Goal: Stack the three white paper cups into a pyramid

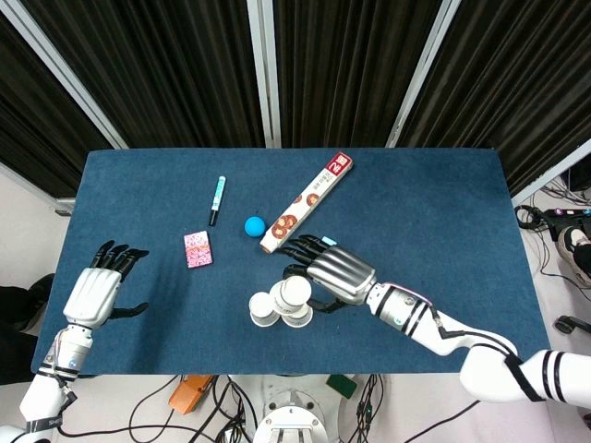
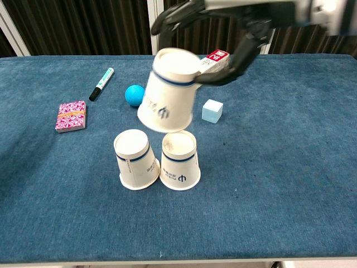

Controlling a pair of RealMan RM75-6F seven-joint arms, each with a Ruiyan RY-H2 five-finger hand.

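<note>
The right hand (image 2: 223, 33) holds the third cup (image 2: 167, 92) upside down, fingers (image 2: 173, 15) wrapped around it, in the air just above the two cups (image 2: 156, 159) standing side by side on the bench (image 2: 279, 167). The left hand (image 1: 97, 291) hovers well left of those cups, fingers spread, holding nothing.

A blue-covered table (image 2: 290, 167) carries a scatter of small items. A black-capped marker (image 2: 101, 84) lies near its far left side, beside a blue ball (image 2: 133, 95). A pink patterned card pack (image 2: 71, 115) rests apart to the left. A long printed box (image 1: 314, 198) lies diagonally, and a pale blue cube (image 2: 212, 110) sits near it. Dark curtains (image 1: 185, 65) hang behind.
</note>
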